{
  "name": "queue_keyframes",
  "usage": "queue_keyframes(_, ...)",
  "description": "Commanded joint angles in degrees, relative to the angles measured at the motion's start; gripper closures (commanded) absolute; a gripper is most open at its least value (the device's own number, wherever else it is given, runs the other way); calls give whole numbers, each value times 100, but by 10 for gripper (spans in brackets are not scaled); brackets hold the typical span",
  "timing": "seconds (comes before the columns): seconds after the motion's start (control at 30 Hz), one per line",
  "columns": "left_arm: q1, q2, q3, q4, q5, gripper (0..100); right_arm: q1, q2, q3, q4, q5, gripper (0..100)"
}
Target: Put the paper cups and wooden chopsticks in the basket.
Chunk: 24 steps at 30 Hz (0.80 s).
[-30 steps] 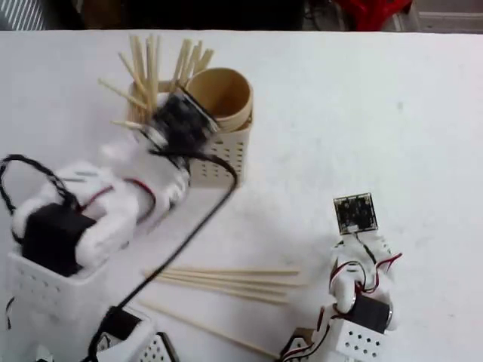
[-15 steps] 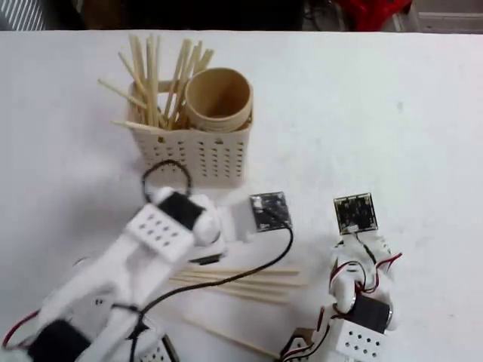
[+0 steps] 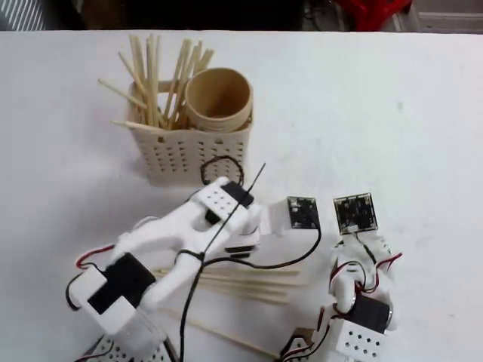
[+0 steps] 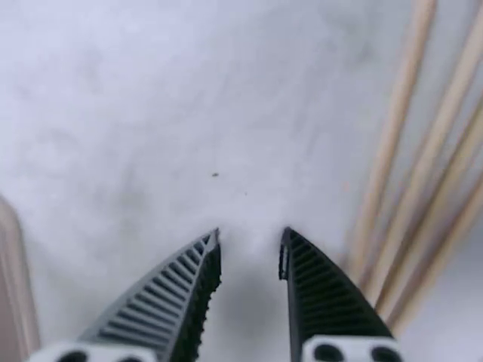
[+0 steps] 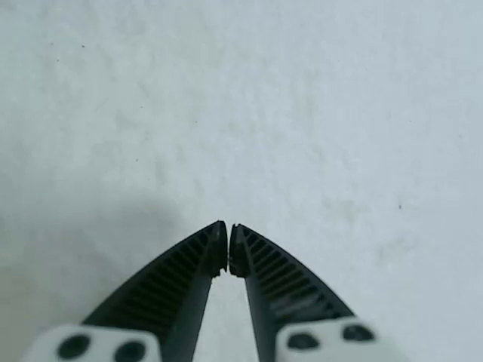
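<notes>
A white perforated basket (image 3: 198,151) stands at the back left of the table. It holds a bundle of wooden chopsticks (image 3: 155,75) and a stack of paper cups (image 3: 219,98). Several loose chopsticks (image 3: 253,283) lie on the table in front of it. My left arm (image 3: 192,234) hangs over their far ends. In the left wrist view my left gripper (image 4: 250,240) is open just above the bare table, with the loose chopsticks (image 4: 407,188) beside one finger. My right gripper (image 5: 228,240) is shut on nothing over the bare tabletop; its arm (image 3: 355,264) sits at the front right.
The white table (image 3: 362,105) spreads open to the right of and behind the basket. A black cable (image 3: 226,249) loops over the left arm. One more chopstick (image 3: 219,332) lies slanted near the front edge, between the arm bases.
My left arm has swung away from the basket, back toward the front and to the right, and now hovers low over the loose chopsticks. The right arm has kept still.
</notes>
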<state>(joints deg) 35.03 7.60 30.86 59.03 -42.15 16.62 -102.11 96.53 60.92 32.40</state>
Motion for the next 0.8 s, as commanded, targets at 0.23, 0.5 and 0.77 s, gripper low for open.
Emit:
queue_keyframes(0.23, 374, -1569, 589, 501, -44, 854, 40, -48, 35, 13, 18, 974)
queue_keyframes(0.5, 585, -1763, 932, 554, -26, 828, 40, -48, 35, 13, 18, 974)
queue_keyframes(0.77, 163, -1218, 791, 325, -26, 827, 40, -48, 35, 13, 18, 974)
